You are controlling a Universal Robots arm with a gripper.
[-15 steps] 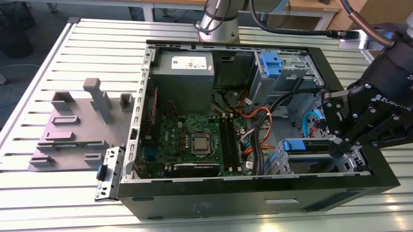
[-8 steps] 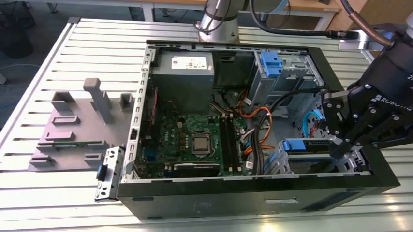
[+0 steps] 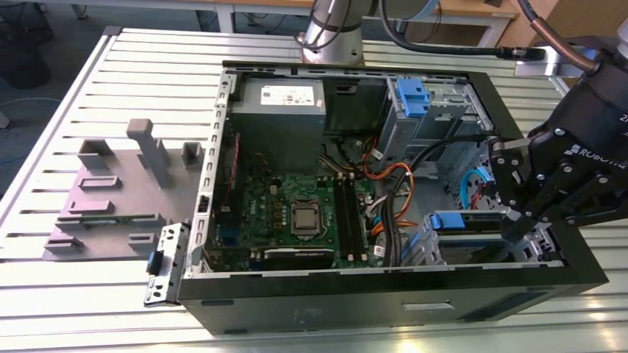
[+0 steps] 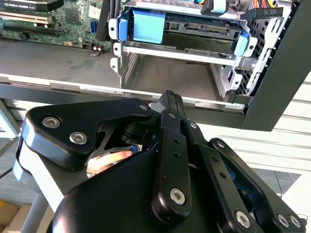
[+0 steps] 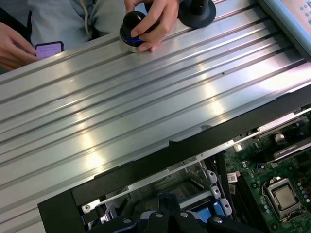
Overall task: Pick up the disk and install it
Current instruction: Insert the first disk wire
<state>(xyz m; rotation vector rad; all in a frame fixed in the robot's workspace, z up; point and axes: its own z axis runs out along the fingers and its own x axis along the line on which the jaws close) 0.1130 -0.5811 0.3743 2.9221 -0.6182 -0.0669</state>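
Note:
The disk point(image 4: 194, 30) lies in the upper slot of the metal drive cage point(image 4: 252, 58) at one corner of the open computer case, its connector edge facing up out of the case. Blue carrier tabs sit at both of its ends. In the exterior view the disk point(image 3: 461, 220) shows as a blue-framed block in the case's near corner, on that view's right. My black gripper point(image 4: 167, 97) hangs just outside the cage, apart from the disk, level with the bare lower slot point(image 4: 170, 75). In the exterior view the gripper point(image 3: 515, 224) stands right beside the disk.
The case point(image 3: 393, 294) lies open on a slatted aluminium table point(image 3: 88, 294). Inside are a grey power-supply box point(image 3: 279, 95), the motherboard point(image 3: 294, 213), orange cables point(image 3: 393, 176) and a blue clip point(image 3: 410, 94). A grey fixture point(image 3: 108, 191) sits beside the case. A person's hands point(image 5: 150, 19) rest on the table.

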